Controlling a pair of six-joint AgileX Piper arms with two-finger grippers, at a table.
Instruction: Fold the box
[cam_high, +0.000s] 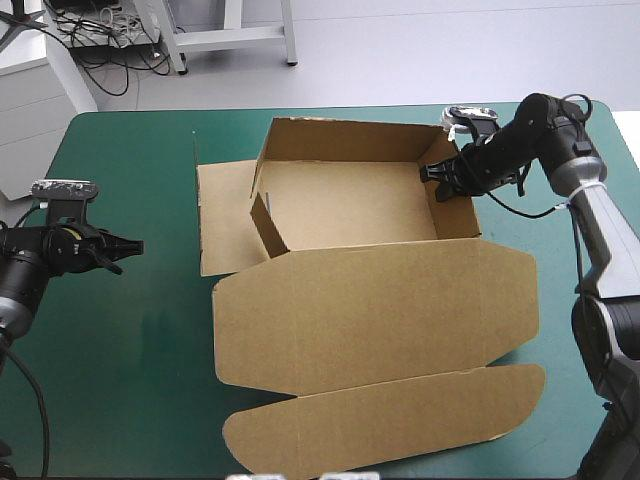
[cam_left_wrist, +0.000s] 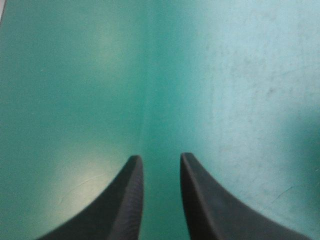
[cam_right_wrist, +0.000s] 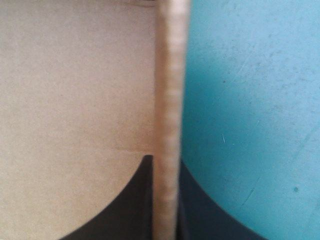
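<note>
The brown box (cam_high: 350, 205) sits mid-table as an open tray. Its back wall (cam_high: 340, 140) and right wall (cam_high: 452, 190) stand up, and a short left inner flap (cam_high: 268, 222) leans inward. The left side flap (cam_high: 225, 215) lies flat on the cover. The lid (cam_high: 370, 310) and its tuck flap (cam_high: 390, 425) lie flat toward the front edge. My right gripper (cam_high: 443, 185) is shut on the right wall; in the right wrist view the wall's edge (cam_right_wrist: 167, 100) runs between the fingers of that gripper (cam_right_wrist: 165, 162). My left gripper (cam_high: 125, 248) hovers open over the cover, well left of the box, and nothing sits in the gap of the gripper (cam_left_wrist: 159, 159).
The teal-green cover (cam_high: 130, 150) lies between my left gripper and the box. The tuck flap reaches nearly to the table's front edge. The right wall stands a short way from the table's right edge (cam_high: 625, 150).
</note>
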